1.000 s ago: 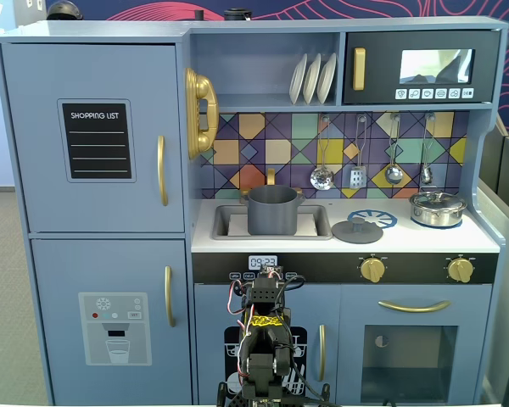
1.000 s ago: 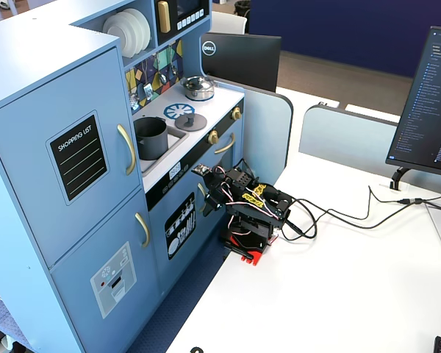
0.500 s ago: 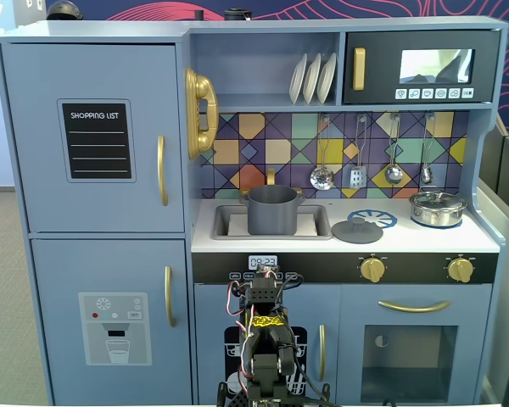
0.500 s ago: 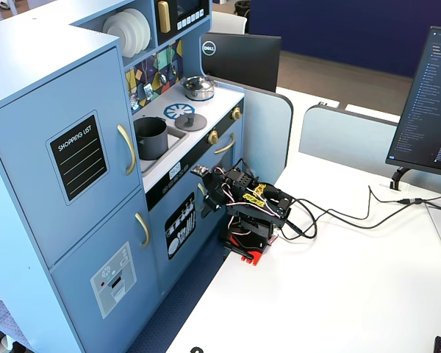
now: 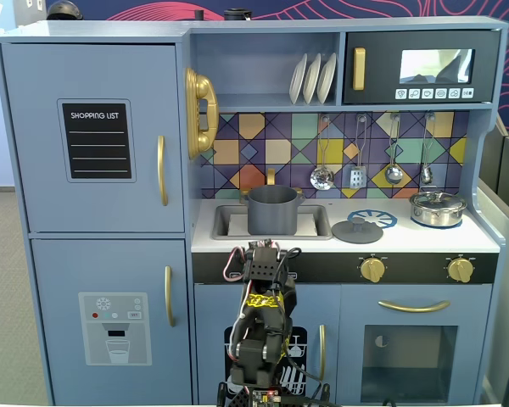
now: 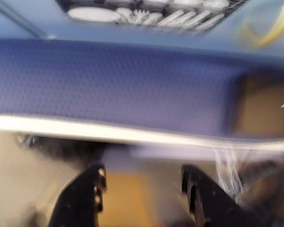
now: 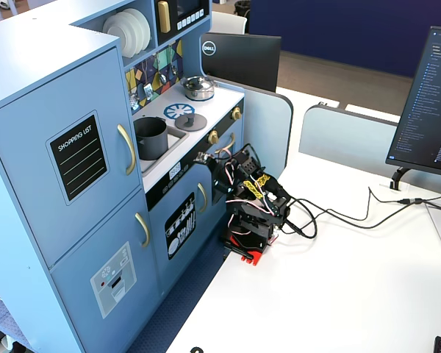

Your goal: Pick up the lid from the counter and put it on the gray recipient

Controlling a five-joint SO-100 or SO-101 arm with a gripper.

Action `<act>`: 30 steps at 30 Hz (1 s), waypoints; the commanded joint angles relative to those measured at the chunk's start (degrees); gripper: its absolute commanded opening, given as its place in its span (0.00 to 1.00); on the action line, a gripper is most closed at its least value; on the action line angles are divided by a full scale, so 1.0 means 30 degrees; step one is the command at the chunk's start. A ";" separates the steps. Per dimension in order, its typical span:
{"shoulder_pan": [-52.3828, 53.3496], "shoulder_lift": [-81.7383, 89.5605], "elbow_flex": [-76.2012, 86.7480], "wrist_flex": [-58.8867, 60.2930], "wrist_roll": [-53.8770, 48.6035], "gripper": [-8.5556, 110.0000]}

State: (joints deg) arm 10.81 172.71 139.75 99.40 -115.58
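Empty claw (image 6: 142,177) has its fingers apart, low before the counter (image 5: 424,239). Dark gray domed lid (image 5: 357,230) lies there beside the burner (image 5: 372,218), right of the pot (image 5: 272,210) in the sink (image 5: 316,222); a steel pot (image 5: 438,208) stands farther right.

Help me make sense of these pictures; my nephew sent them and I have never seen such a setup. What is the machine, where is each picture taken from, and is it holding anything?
It is a small robot arm standing on a white desk in front of a toy kitchen. One fixed view faces the kitchen head-on; another looks down from the side. The blurry wrist view comes from a camera riding on the arm, showing its claw open and empty. On the kitchen counter, a dark gray lid lies beside a blue-and-white burner. The gray pot stands in the sink, and a shiny steel pot sits at the right. The lid is not yet picked up.
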 commanded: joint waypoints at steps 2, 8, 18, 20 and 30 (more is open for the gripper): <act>0.2520 -0.1377 -0.3457 0.2432 -0.3750 0.21; 0.3809 -0.2812 -0.3633 -0.7441 0.6533 0.28; 0.6240 -0.3369 -0.3340 -1.6641 0.7207 0.21; 0.6504 -0.3428 -0.3662 -1.7812 0.8232 0.20; 0.7412 -0.4512 -0.3311 -2.2002 0.5889 0.07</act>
State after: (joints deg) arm 31.90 159.79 132.01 39.11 -98.26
